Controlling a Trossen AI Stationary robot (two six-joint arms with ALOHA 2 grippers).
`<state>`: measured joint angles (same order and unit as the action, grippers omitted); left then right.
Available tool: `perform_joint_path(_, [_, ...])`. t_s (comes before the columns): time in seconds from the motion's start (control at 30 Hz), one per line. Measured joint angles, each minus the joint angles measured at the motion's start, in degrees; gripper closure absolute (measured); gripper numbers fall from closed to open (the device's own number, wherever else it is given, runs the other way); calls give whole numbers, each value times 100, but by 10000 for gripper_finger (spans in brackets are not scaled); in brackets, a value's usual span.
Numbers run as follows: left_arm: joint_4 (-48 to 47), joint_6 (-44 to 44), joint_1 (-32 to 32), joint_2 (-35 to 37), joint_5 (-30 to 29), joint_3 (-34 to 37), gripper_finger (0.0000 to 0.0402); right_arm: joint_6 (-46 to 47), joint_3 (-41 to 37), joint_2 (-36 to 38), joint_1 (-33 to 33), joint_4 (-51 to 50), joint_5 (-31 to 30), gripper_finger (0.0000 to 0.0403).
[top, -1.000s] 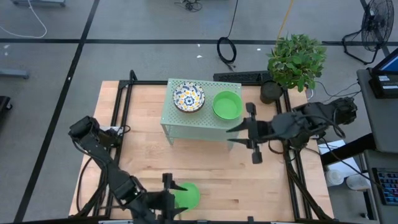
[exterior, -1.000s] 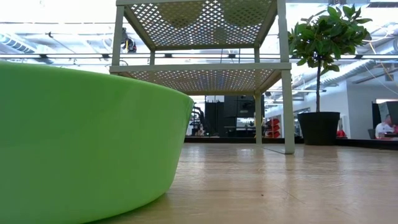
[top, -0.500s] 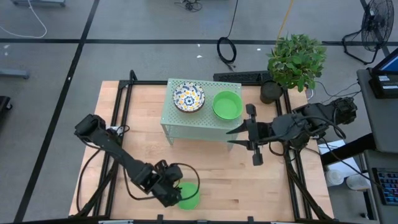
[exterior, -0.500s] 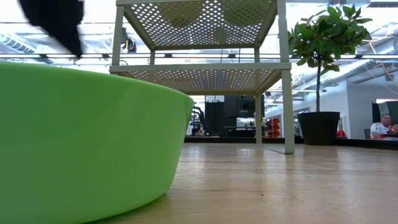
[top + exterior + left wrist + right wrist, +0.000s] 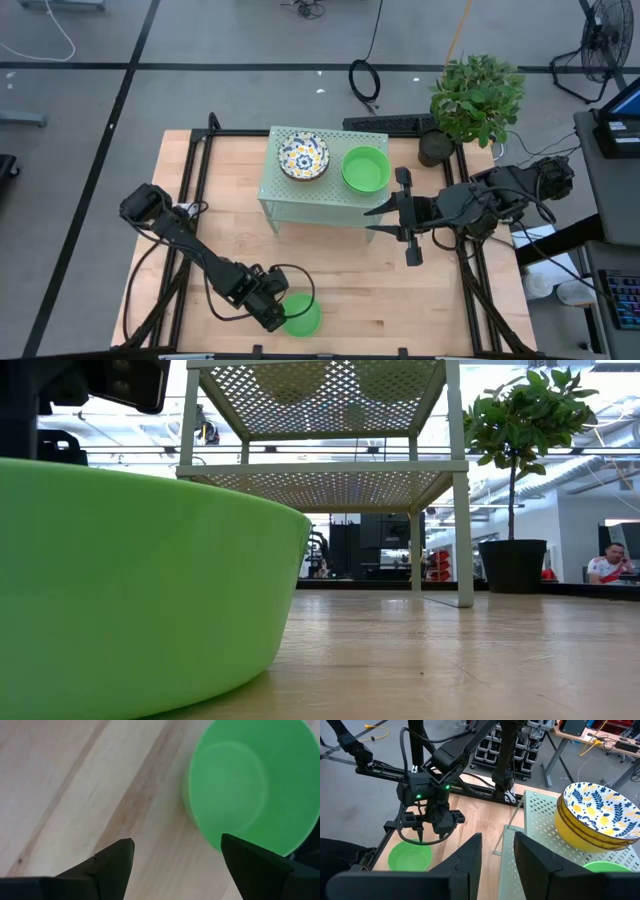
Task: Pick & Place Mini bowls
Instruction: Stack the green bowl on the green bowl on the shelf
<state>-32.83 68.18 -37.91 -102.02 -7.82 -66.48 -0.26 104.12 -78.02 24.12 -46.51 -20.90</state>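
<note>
One plain green mini bowl (image 5: 301,316) rests on its base on the table by the near edge; it fills the left of the low view (image 5: 130,580). My left gripper (image 5: 177,855) hangs open beside it, toward the table's left, fingers pointing down and clear of the rim (image 5: 426,831). A stack of floral mini bowls (image 5: 303,157) and another green mini bowl (image 5: 365,169) stand on top of the pale green stand (image 5: 300,195). My right gripper (image 5: 384,217) is open and waits in the air right of the stand.
The stand's legs (image 5: 462,530) rise from the far half of the table. A potted plant (image 5: 476,98) stands at the far right corner. Black frame rails (image 5: 196,190) run along the table's sides. Bare wood (image 5: 350,280) lies between stand and near edge. A person (image 5: 610,565) sits in the room beyond.
My left arm has swung its elbow away from the near edge, and its gripper has shifted a little toward the far edge, coming into the low view above the green bowl. The bowl has stayed where it was. My right arm has kept still.
</note>
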Motion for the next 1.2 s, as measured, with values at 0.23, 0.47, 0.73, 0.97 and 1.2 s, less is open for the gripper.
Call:
perform_joint_path(0.23, [-1,82,-4,0,-32,24,103,1,-1,0,0,1,-12,303])
perform_joint_path(0.47, [79,94,-2,0,-124,24,103,2,-1,0,0,0,-16,303])
perform_joint_path(0.73, [373,-235,105,-399,191,22,103,3,-2,-1,0,1,-27,305])
perform_joint_path(0.97, [302,-254,230,-292,411,26,133,4,-8,-1,-2,4,-27,308])
perform_joint_path(1.2, [425,-299,193,-295,741,19,274,-32,-335,-2,-17,210,-27,309])
